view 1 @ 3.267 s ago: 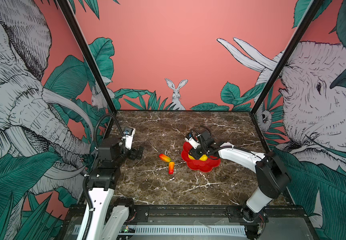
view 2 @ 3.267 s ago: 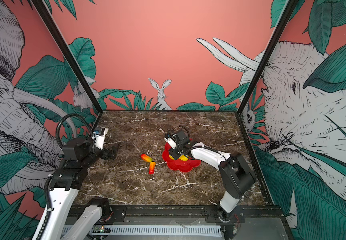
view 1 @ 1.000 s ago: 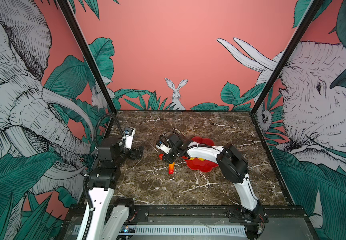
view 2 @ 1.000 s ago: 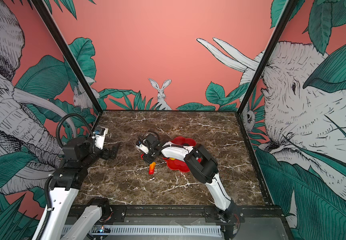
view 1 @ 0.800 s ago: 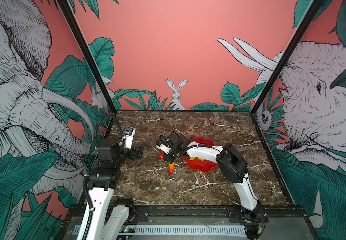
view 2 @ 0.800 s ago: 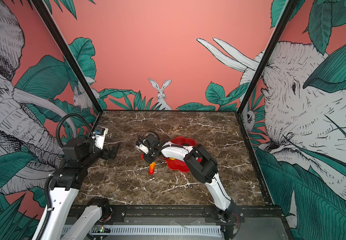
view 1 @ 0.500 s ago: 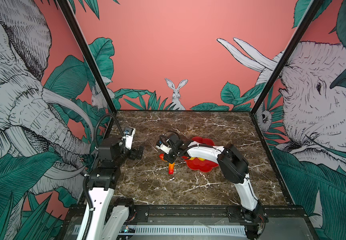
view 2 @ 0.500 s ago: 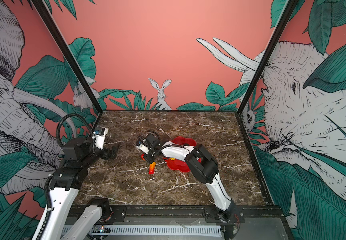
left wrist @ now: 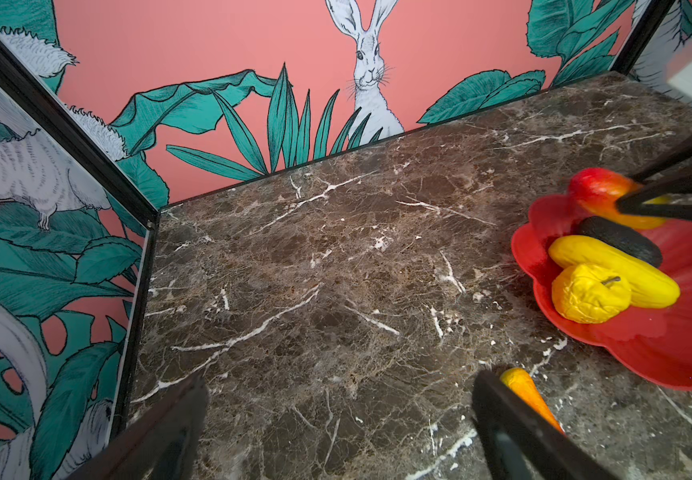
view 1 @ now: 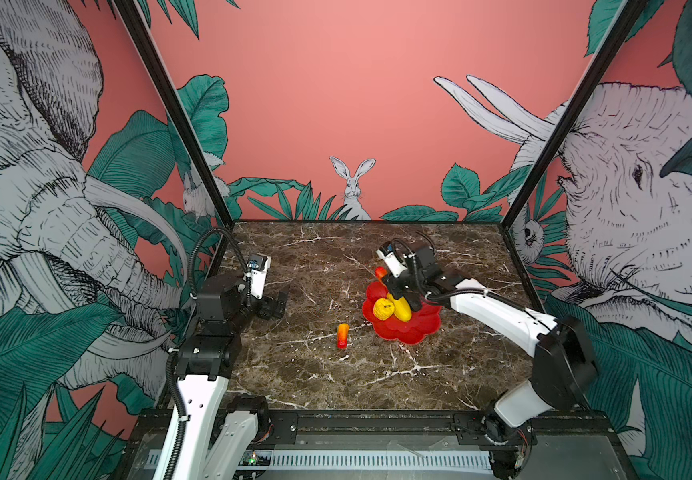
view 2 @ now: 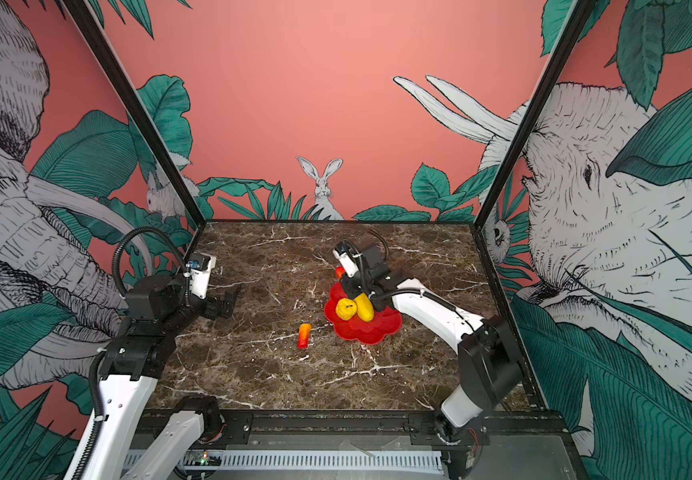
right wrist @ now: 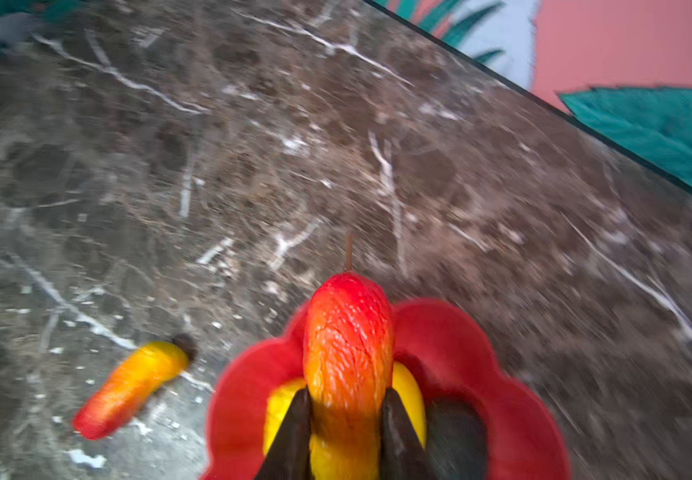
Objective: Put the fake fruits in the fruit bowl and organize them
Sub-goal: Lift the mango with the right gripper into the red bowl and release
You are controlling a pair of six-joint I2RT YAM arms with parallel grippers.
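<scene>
- Right claw [right wrist: 346, 409]: pinched onto an orange-red fruit [right wrist: 348, 332], yellow end clamped between the fingers [right wrist: 294, 432], red tip poking out past the fingertips.
- Directly beneath the claw: red flower-shaped fruit bowl [right wrist: 514, 399]; held fruit over its rim, contact with the bowl not discernible.
- In the bowl, just under the fingers: long yellow fruit [left wrist: 610, 270], round yellow fruit [left wrist: 585, 297] with a dark stem touching it, dark oval [left wrist: 618, 241] against the long one's other side.
- Off to the claw's side, outside the bowl: second orange-red fruit [view 1: 342, 335], flat on the marble table [view 1: 336, 386], near the rim but apart.
- Well apart from that claw, beyond the loose fruit: left claw [view 1: 276, 304], jaws spread wide.
</scene>
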